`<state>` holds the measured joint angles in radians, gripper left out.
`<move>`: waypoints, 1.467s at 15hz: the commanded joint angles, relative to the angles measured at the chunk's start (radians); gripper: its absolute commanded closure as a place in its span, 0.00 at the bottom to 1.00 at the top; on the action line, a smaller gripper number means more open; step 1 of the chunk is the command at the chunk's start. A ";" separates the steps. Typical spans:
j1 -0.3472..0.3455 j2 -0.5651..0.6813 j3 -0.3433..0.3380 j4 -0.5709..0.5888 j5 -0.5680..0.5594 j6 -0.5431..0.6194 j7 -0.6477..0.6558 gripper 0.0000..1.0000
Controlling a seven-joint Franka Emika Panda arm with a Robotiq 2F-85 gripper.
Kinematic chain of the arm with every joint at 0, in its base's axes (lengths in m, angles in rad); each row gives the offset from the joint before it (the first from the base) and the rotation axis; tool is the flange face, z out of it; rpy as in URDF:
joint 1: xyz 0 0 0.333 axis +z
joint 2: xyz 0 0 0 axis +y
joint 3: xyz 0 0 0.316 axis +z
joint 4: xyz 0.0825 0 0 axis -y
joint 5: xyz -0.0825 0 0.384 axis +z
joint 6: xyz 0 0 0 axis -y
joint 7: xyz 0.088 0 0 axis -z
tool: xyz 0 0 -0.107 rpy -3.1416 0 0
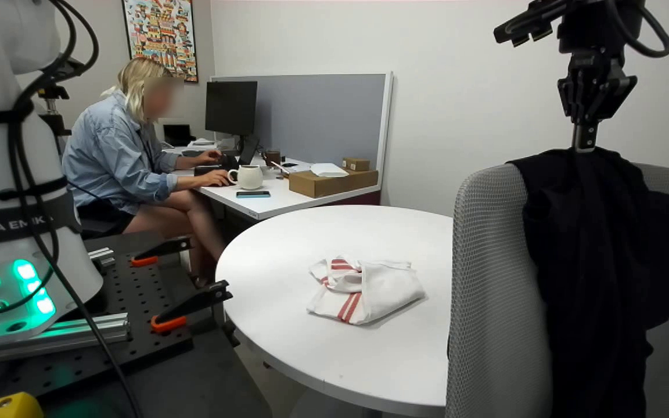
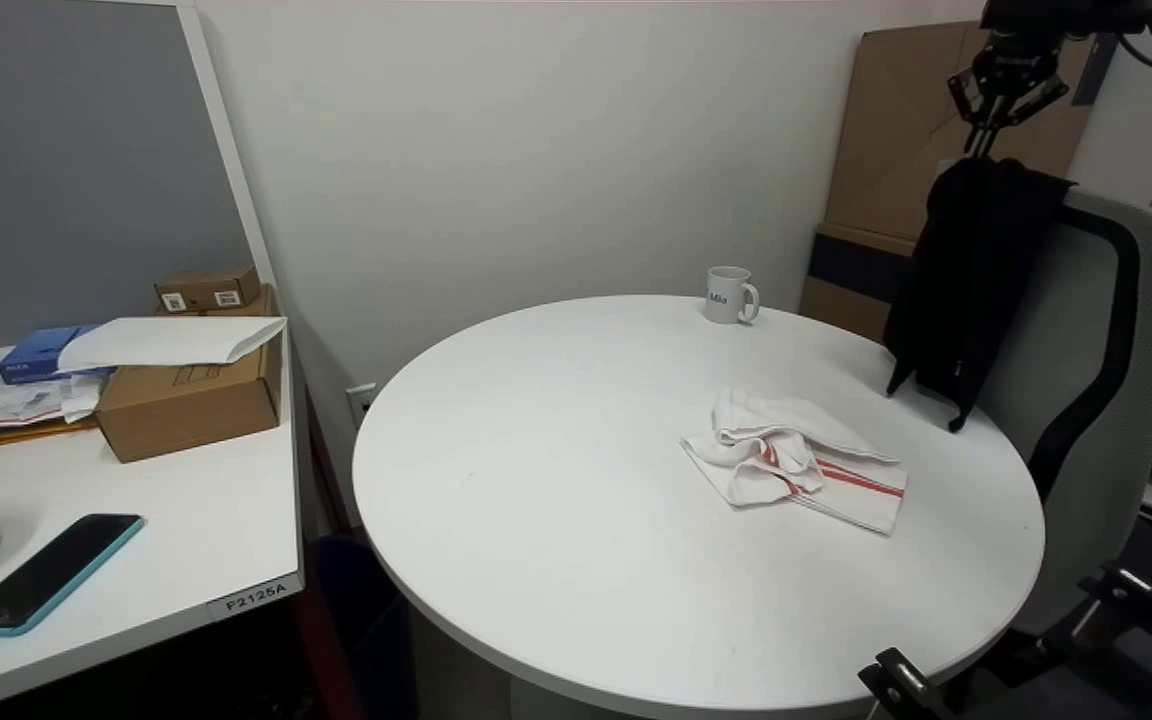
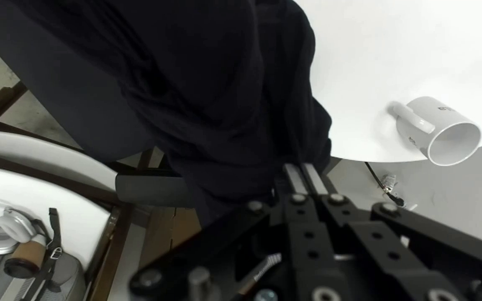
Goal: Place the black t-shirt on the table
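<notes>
The black t-shirt [image 1: 596,249] hangs in loose folds at the top of the grey mesh chair back, with fabric on both sides of it. In an exterior view its lower ends reach down by the edge of the round white table [image 2: 556,500]; the shirt [image 2: 966,270] looks bunched at its top. My gripper [image 1: 585,142] points down just above the chair top, its fingers close together on the shirt's upper fabric. In the wrist view the fingertips [image 3: 301,167] press into the dark cloth [image 3: 224,92]. The fabric between the fingers is mostly hidden.
The chair back [image 1: 491,278] stands against the table's side. A white cloth with red stripes [image 2: 796,455] lies on the table, and a white mug [image 2: 728,295] stands near its far edge. A person [image 1: 119,139] sits at the desk [image 1: 288,203]. Large cardboard boxes [image 2: 906,130] stand behind the chair.
</notes>
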<state>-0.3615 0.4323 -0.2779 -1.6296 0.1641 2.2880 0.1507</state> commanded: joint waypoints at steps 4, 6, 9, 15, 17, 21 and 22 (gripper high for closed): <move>-0.009 -0.041 0.033 0.053 0.015 -0.046 -0.076 0.99; -0.004 -0.066 0.042 0.081 0.015 -0.054 -0.097 0.99; 0.005 -0.115 0.065 0.118 0.023 -0.066 -0.138 0.99; 0.015 -0.157 0.118 0.268 0.118 -0.216 -0.177 0.99; 0.023 -0.162 0.133 0.328 0.140 -0.270 -0.195 0.99; 0.038 -0.141 0.163 0.487 0.186 -0.421 -0.231 0.99; 0.042 -0.132 0.169 0.530 0.194 -0.462 -0.232 0.99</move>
<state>-0.3252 0.2625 -0.1216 -1.2462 0.3091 1.9469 -0.0457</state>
